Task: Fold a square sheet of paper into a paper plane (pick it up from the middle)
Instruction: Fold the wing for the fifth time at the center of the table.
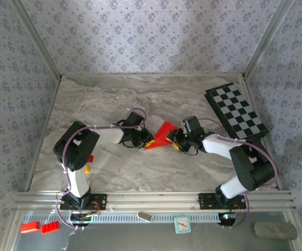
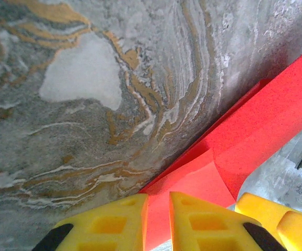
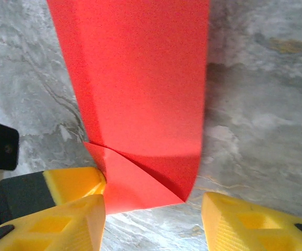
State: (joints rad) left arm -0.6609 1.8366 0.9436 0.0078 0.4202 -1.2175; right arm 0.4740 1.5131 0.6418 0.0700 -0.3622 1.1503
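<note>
- Two black-and-white robot arms reach toward each other over the middle of the grey-veined marble tabletop (image 1: 104,99), with the thin, bright red sheet of paper (image 1: 164,133) between their tips.
- The red sheet of paper is already folded: from above it reads as a wedge, broad at the far end and narrowing to a point at the near-left.
- The left gripper (image 1: 147,142) sits at that pointed near-left end. In the left wrist view its yellow fingers (image 2: 109,225) stand close together, and a strip of red fills the narrow slot between them, so it is pinching the paper's edge.
- A folded flap with a clear crease lies just beyond those fingers.
- The right gripper (image 1: 176,144) is at the paper's near-right side. In the right wrist view its jaws stand wide apart; the paper's folded corner lies between them, spanning most of the gap, unclamped.
- A yellow fingertip of the left gripper touches the same corner.
- Whether the paper's underside rests on the marble cannot be told.
- A black-and-white checkered board (image 1: 237,112) lies flat at the far right of the table, well apart from the paper.
- Small red toy bricks (image 1: 38,227) sit at the near left, below the rail.
</note>
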